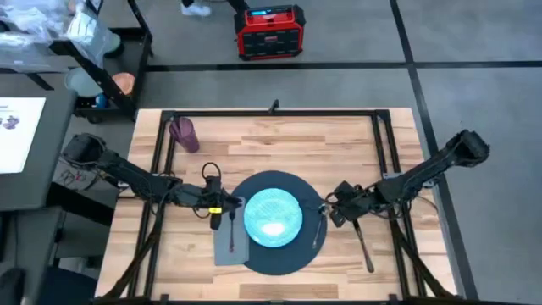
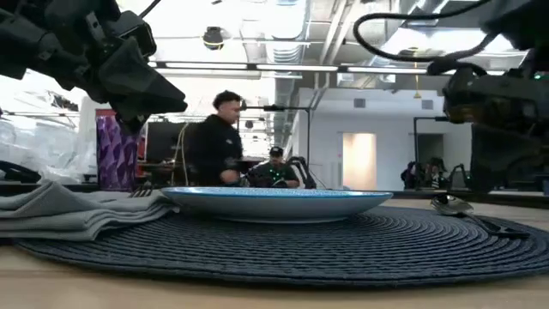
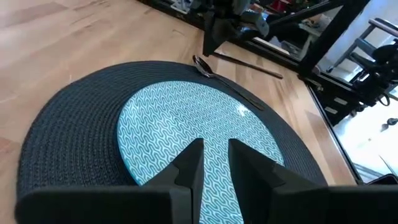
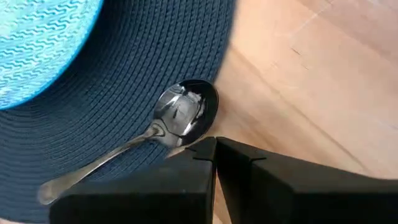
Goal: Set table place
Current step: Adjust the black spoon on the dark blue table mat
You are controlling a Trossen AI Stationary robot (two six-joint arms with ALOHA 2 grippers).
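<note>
The round dark mat [image 1: 271, 258] lies on the light wood table [image 1: 279, 144] with a light blue plate [image 1: 273, 217] on its middle. A grey napkin [image 1: 229, 246] lies on the mat's left edge and carries a fork [image 2: 141, 192]. A spoon [image 4: 180, 118] lies on the mat's right edge, bowl toward the far side. My left gripper [image 3: 216, 163] hovers over the plate's left rim, slightly open and holding nothing. My right gripper [image 4: 216, 144] is shut, its tips just beside the spoon's bowl. My right gripper's shut fingertips [image 4: 205, 149] stand at the rim of the spoon's bowl [image 4: 193, 134], coming slanting from the table's right side. Whether they touch it, I cannot tell. The spoon lies flat on the mat.
A knife [image 1: 364, 246] lies on the bare wood right of the mat. A purple cup [image 1: 184, 134] stands at the far left of the table. Black rails [image 1: 271, 112] frame the table. People show in the room beyond.
</note>
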